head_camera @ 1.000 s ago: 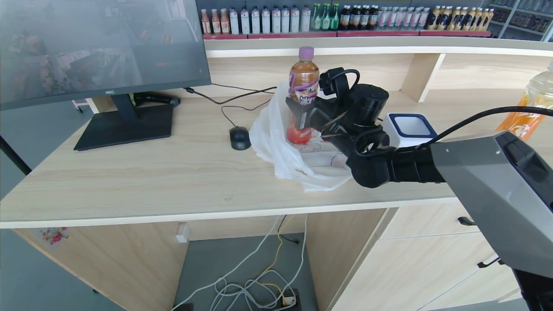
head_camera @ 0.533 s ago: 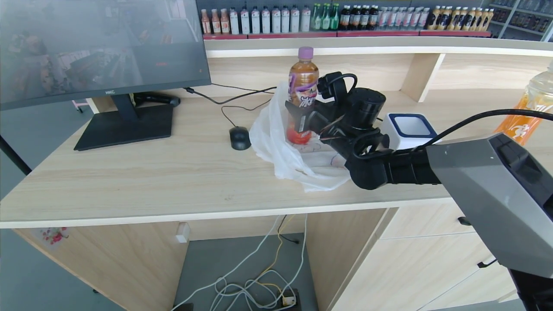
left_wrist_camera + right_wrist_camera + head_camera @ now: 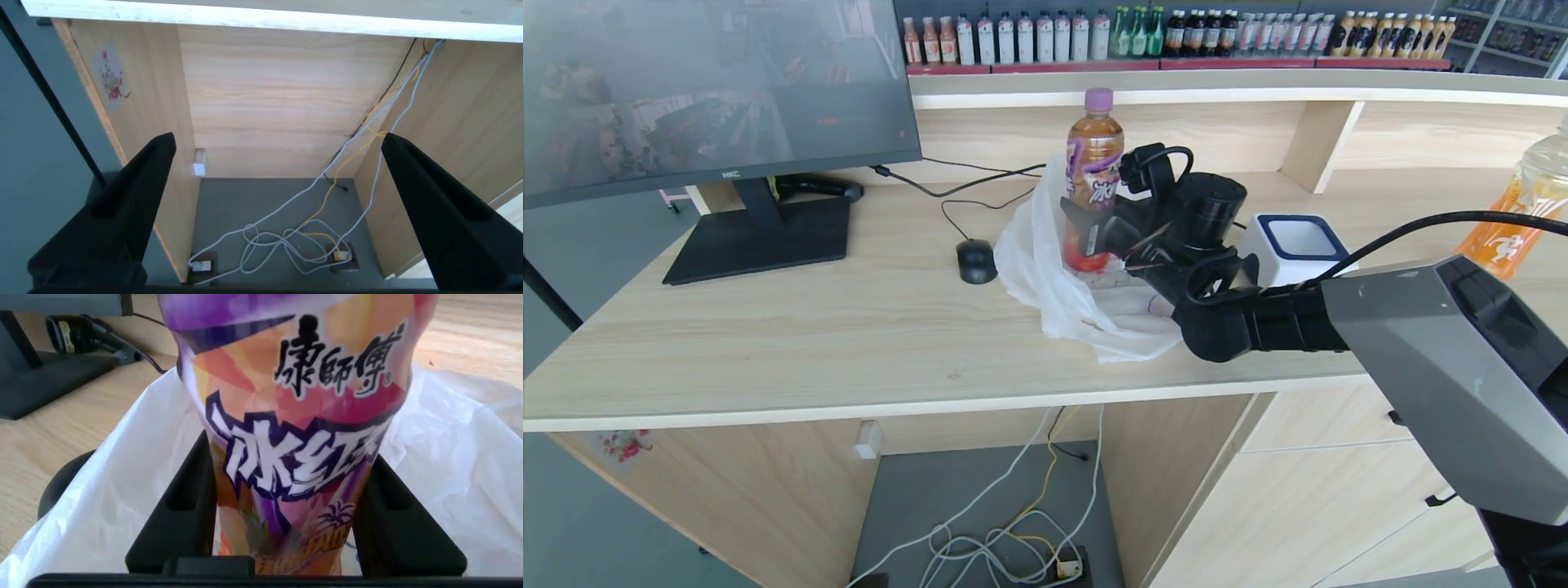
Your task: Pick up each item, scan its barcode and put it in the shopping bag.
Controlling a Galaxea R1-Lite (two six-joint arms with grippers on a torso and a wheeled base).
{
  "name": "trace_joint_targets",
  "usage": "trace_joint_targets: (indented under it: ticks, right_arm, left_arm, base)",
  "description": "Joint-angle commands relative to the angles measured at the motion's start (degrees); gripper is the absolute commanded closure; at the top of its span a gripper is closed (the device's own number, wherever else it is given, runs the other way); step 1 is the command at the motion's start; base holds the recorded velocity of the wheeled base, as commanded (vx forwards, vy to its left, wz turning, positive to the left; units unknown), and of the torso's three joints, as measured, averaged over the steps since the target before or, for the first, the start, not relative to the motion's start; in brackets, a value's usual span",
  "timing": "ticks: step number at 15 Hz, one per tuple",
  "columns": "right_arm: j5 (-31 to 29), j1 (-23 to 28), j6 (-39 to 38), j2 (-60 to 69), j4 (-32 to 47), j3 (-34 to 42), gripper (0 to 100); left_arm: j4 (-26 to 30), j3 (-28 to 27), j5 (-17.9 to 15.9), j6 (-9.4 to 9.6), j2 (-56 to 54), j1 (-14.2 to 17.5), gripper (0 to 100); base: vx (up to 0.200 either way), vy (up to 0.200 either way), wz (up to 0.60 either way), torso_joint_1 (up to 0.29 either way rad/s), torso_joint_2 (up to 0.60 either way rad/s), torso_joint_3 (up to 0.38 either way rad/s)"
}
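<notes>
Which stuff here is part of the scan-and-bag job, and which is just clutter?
Job:
bottle held in the right gripper, at the shopping bag
scanner box
second bottle, far right on the counter

Lying about:
monitor
mouse
floor cables
shelf bottles

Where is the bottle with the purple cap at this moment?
In the head view, the bottle stands upright in the right gripper at the open shopping bag, to the right of the mouse.
</notes>
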State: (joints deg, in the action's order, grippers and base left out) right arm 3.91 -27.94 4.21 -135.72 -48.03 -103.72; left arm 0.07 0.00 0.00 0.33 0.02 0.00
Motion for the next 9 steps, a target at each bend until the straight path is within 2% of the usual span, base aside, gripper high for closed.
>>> trace_joint_targets:
  ticks: [1,2,9]
  right_arm:
    - [0.1,0.0,0.0,-0.2,0.0,0.0,100]
    - [0.1,0.0,0.0,-0.2,0.0,-0.1,0]
    - [0.0,0.0,-0.3,0.4,-0.4,-0.4,0]
  left_arm:
    - [0.0,0.0,0.0,0.02,0.0,0.0,0]
    - [0.0,0.0,0.0,0.02,0.0,0.0,0]
    - [0.0,0.0,0.0,0.02,0.1,0.0,0]
  base:
    - [0.0,0.0,0.0,0.0,0.0,0.0]
    - [0.0,0.0,0.0,0.0,0.0,0.0]
    - [0.0,0.0,0.0,0.0,0.0,0.0]
